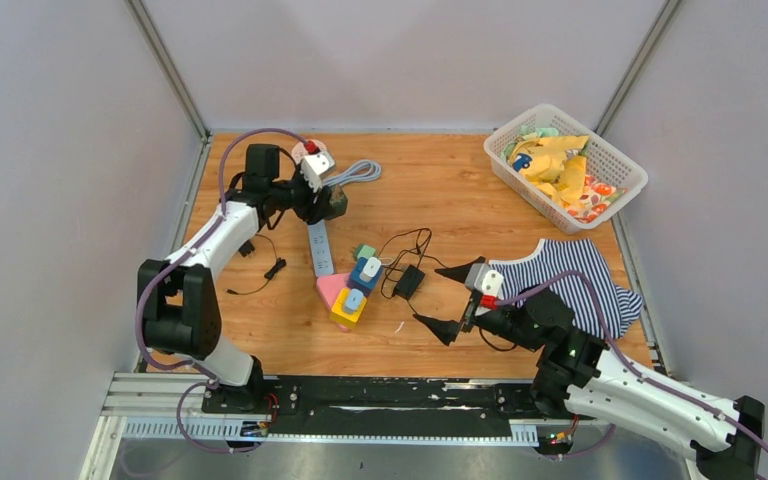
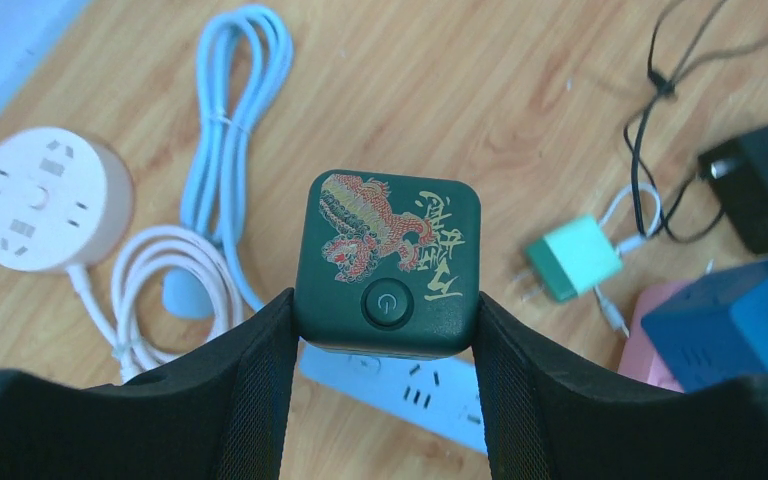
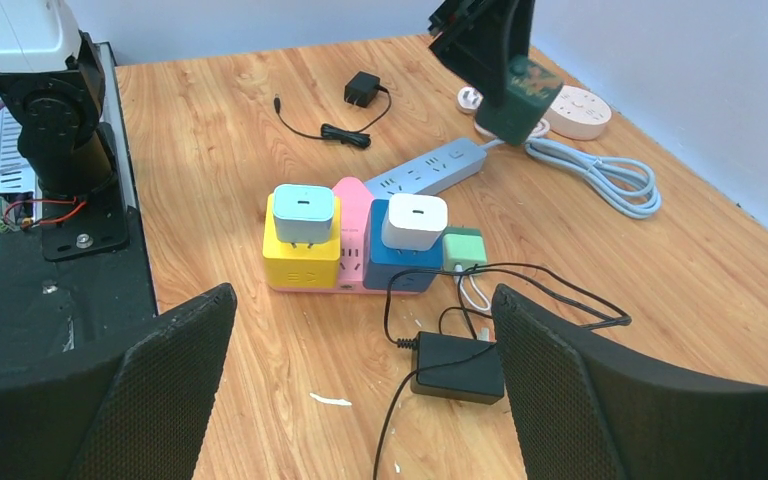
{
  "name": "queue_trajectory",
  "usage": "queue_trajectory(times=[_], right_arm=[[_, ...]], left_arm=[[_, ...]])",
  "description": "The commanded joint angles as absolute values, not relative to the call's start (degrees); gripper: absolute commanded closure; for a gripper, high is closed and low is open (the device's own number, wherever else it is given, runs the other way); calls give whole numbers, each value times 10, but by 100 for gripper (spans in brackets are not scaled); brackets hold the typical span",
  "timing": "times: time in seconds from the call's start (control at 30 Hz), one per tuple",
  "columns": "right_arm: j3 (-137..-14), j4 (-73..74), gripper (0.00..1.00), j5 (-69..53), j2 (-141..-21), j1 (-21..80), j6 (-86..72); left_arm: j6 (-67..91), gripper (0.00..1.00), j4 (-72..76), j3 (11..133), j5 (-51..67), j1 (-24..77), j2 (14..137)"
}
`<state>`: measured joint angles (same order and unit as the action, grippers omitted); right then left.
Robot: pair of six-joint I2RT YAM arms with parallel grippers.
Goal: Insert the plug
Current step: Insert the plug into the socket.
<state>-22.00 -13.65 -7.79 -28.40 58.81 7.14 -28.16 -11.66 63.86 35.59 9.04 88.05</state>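
Two arms are seen at a wooden table (image 1: 440,190), on which a white basket (image 1: 600,140) of cloths is set at the far right corner and a striped shirt (image 1: 570,270) is spread in front of it. A pale blue power strip (image 1: 319,250) is laid left of centre, and a row of yellow, pink and blue socket cubes (image 3: 345,250) is placed by its near end. The right gripper (image 3: 362,295) is held wide open and empty, pointed toward a black adapter (image 3: 457,365). The dark green plug cube (image 2: 388,260) is clamped in the left gripper (image 2: 385,300), lifted above the strip's far end. A small mint charger (image 3: 464,248) is laid just beside the blue cube.
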Motion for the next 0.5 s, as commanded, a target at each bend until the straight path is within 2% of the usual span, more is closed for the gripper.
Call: queue_trajectory(times=[0.0,0.17,0.47], right_arm=[[-215,-130,3,-74,-273,596,80],[-213,-128,3,-82,-266,596,80],[-213,-120,3,-99,-262,596,75]], left_arm=[[-435,100,-220,645,424,74,902],[-525,100,-304,656,467,41,938],[-552,100,-321,655,518,4,955]])
